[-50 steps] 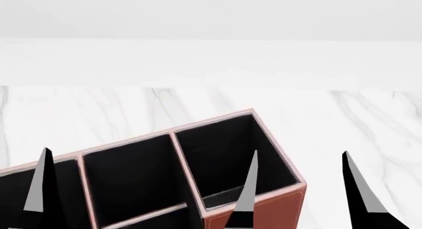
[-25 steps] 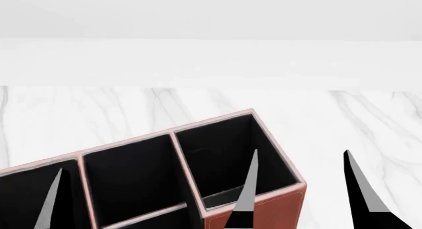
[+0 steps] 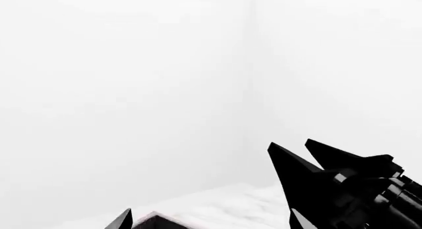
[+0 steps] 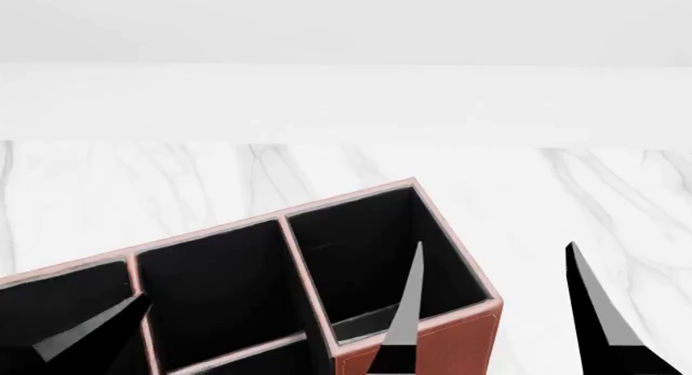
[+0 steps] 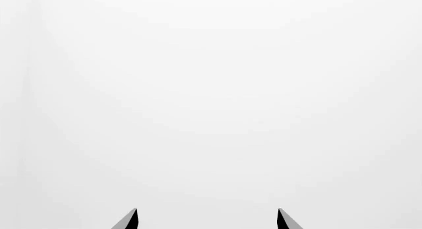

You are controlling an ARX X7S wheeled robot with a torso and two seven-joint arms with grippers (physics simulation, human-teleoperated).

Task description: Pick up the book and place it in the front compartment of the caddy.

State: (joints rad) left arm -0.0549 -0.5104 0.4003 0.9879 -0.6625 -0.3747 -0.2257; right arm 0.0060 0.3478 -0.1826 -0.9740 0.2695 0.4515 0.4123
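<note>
The book shows in no view, so its place cannot be told. The caddy (image 4: 324,286) sits near the table's (image 4: 562,189) front edge, its black compartments empty as far as they show. The right gripper (image 4: 492,310) hangs with jaws spread wide, one finger over the caddy's right end, holding nothing. Whether the left gripper (image 4: 92,330) is spread or closed is unclear. A thin hard book likely feels light, stiff and slick; pinching across its covers near mid-spine seems safest.
</note>
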